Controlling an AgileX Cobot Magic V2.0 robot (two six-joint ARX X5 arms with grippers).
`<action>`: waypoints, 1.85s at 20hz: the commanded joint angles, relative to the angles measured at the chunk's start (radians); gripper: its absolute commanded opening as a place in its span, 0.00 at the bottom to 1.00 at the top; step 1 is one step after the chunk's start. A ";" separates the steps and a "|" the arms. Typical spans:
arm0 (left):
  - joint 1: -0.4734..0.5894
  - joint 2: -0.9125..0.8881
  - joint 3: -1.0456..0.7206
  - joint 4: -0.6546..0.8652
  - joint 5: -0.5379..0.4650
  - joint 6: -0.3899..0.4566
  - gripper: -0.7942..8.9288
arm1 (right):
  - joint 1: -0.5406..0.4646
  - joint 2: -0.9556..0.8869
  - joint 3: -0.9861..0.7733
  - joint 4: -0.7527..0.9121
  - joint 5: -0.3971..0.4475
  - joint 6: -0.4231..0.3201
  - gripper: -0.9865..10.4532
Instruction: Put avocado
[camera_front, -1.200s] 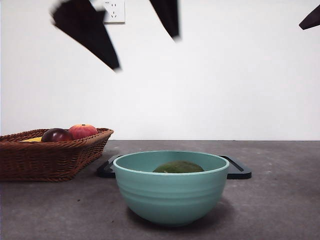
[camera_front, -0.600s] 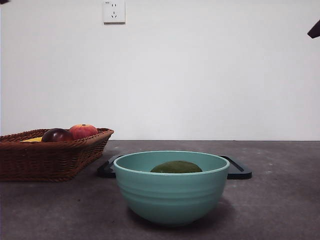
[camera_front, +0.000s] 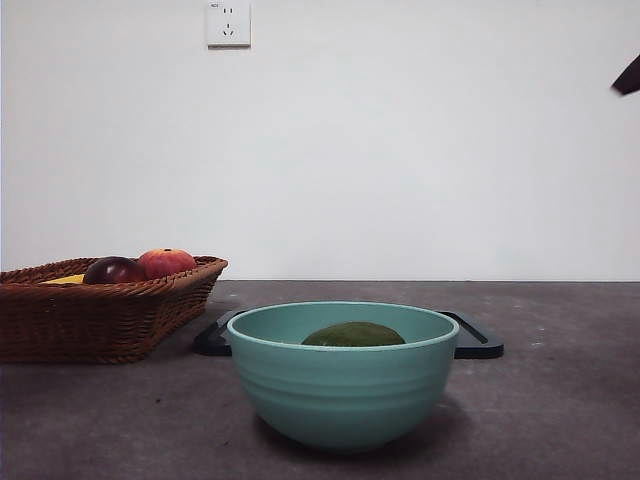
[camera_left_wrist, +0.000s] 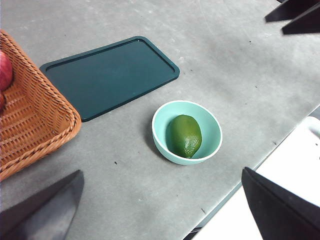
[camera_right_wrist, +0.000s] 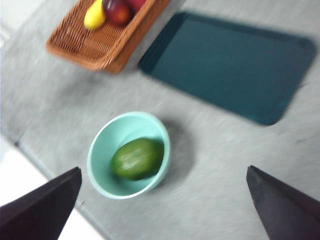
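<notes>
The avocado (camera_front: 353, 335) (camera_left_wrist: 184, 135) (camera_right_wrist: 136, 158), dark green and oval, lies inside a teal bowl (camera_front: 340, 395) (camera_left_wrist: 160, 120) (camera_right_wrist: 102, 150) near the table's front edge. My left gripper (camera_left_wrist: 162, 207) hangs high above the table, open and empty, well clear of the bowl. The right gripper (camera_right_wrist: 162, 205) is also raised high to the right of the bowl, open, holding nothing. In the front view only a black tip (camera_front: 628, 77) shows at the top right corner.
A dark flat tray (camera_front: 478, 338) (camera_left_wrist: 107, 75) (camera_right_wrist: 230, 62) lies behind the bowl. A wicker basket (camera_front: 95, 315) (camera_left_wrist: 35, 125) (camera_right_wrist: 107, 45) at the left holds a maroon fruit (camera_front: 112, 270), a red-orange fruit (camera_front: 165, 262) and something yellow (camera_right_wrist: 94, 16).
The black jaws that hung at the top of the front view a second ago have risen out of sight. The avocado shifted slightly in the bowl and now lies still.
</notes>
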 joint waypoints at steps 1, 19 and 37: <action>-0.009 0.003 0.008 0.015 -0.006 0.017 0.59 | 0.072 0.082 0.020 0.051 0.007 0.079 0.59; -0.009 0.003 0.008 0.013 -0.006 0.025 0.59 | 0.313 0.698 0.109 0.049 0.266 0.133 0.56; -0.009 0.003 0.008 0.014 -0.006 0.050 0.59 | 0.302 0.779 0.247 -0.015 0.328 0.237 0.09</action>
